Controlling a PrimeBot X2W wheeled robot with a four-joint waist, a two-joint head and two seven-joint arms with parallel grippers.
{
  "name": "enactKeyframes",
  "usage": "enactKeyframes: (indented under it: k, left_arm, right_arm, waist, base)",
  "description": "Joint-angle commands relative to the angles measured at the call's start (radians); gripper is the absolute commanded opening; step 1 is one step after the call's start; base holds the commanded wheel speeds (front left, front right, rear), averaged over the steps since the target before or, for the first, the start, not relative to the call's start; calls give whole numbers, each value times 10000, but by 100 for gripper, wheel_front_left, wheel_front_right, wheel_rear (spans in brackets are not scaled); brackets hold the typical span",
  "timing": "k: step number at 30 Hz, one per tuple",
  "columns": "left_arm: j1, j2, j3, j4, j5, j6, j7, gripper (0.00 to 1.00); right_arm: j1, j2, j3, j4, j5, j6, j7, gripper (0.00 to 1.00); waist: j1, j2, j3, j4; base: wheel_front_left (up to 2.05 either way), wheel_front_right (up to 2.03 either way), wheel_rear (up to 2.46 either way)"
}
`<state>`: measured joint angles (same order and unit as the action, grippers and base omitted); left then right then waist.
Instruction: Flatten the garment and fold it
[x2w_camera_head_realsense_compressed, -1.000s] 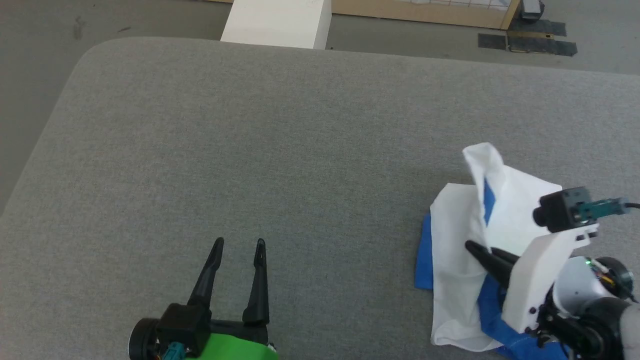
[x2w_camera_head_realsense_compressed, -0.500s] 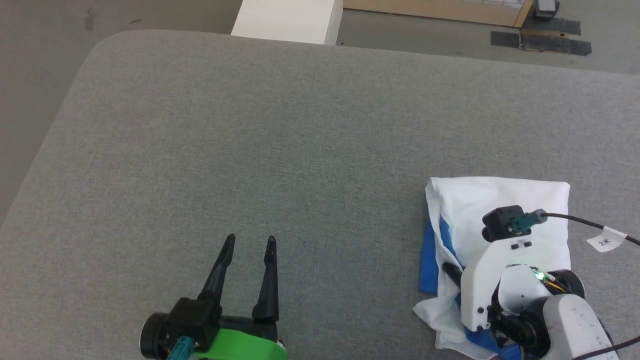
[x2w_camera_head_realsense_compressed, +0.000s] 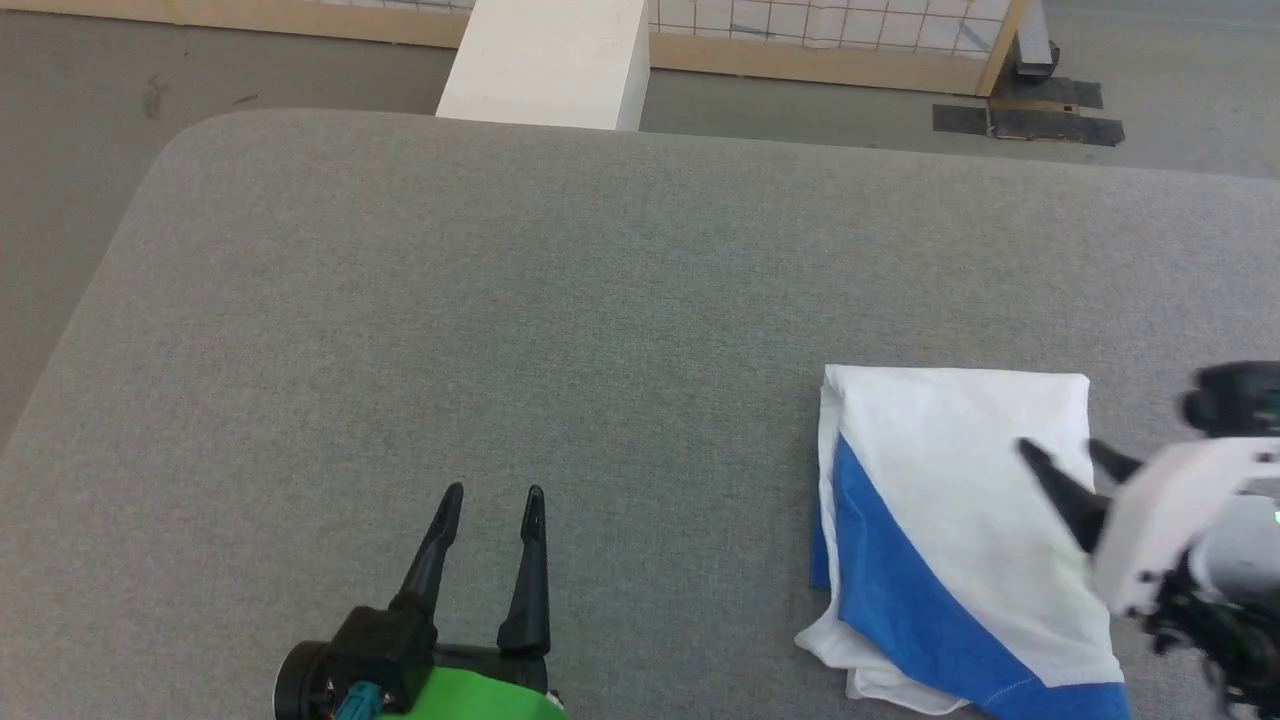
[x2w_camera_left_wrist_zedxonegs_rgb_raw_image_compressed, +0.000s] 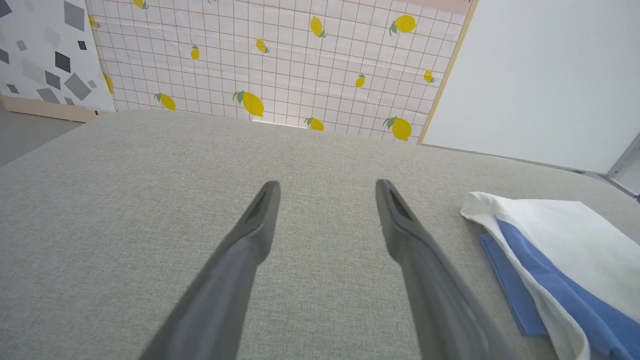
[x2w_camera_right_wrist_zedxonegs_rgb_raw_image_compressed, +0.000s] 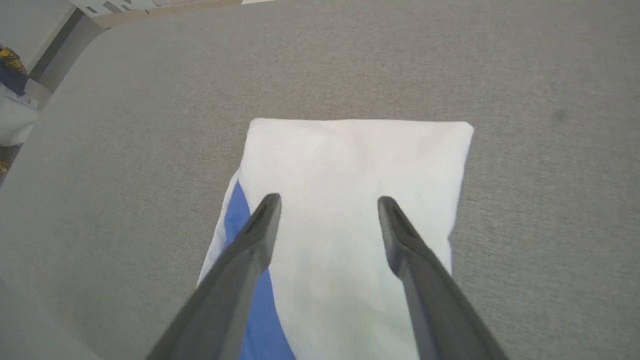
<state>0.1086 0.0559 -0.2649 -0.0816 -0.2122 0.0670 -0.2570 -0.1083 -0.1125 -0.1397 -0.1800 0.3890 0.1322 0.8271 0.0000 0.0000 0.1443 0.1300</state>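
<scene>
Grey woven fabric covers the wide table (x2w_camera_head_realsense_compressed: 500, 300) in front of me. The shirt (x2w_camera_head_realsense_compressed: 960, 520) lies folded on its near right part. It is a compact white packet with a bright blue band running diagonally across its left and near side, and a bit of a white layer sticks out at the near left corner. My right gripper (x2w_camera_head_realsense_compressed: 1060, 447) hangs over the shirt's right edge, blurred in the head view. Through its wrist camera I see its two dark fingers (x2w_camera_right_wrist_zedxonegs_rgb_raw_image_compressed: 250, 250) spread apart above the white cloth, holding nothing; I cannot tell if they touch it. My left gripper (x2w_camera_head_realsense_compressed: 493, 492) sits near the front edge, well to the left of the shirt, its fingers also apart and empty. Beyond the far edge a white block (x2w_camera_head_realsense_compressed: 545, 50) stands on the floor (x2w_camera_head_realsense_compressed: 60, 150).
</scene>
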Motion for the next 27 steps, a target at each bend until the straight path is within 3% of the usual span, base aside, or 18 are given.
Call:
enactKeyframes:
  k: [1, 4, 9, 23, 24, 25, 26, 27]
  left_arm:
    - [143, -56, 59, -78, 8, 10, -47, 100]
    - [146, -56, 106, -223, 66, 57, -47, 100]
    - [37, -56, 67, -337, 184, 100, -47, 100]
    - [-390, -56, -97, -294, 275, 223, -47, 100]
    - [-404, -56, -109, -282, 270, 230, -47, 100]
    - [-428, -56, -130, -267, 265, 233, -47, 100]
    - [-449, -56, -144, -259, 262, 233, -47, 100]
    - [-467, -56, -149, -247, 261, 237, -47, 100]
  right_arm:
    - [245, -43, -357, -231, 49, -15, 34, 100]
    - [601, -141, -1141, -616, -23, -15, 116, 100]
    - [858, 69, -1616, -334, -125, -15, 125, 100]
    - [-332, 340, -1627, 2453, -377, -15, 4, 100]
    - [-377, 350, -1651, 2620, -397, -15, 28, 56]
    - [-434, 362, -1657, 2786, -410, -15, 27, 24]
    - [-483, 373, -1672, 2894, -418, -15, -10, 0]
    - [-542, 384, -1656, 3007, -436, -15, -74, 0]
  waist:
    - [0, 0, 5, -55]
    - [0, 0, 120, -107]
    - [0, 0, 448, -27]
    - [0, 0, 1160, 471]
    - [0, 0, 1160, 476]
    - [0, 0, 1147, 476]
    - [0, 0, 1125, 464]
    - [0, 0, 1080, 426]
  base:
    - [0, 0, 0]
    - [0, 0, 0]
    - [0, 0, 0]
    - [0, 0, 0]
    - [0, 0, 0]
    - [0, 0, 0]
    - [0, 0, 0]
    - [0, 0, 0]
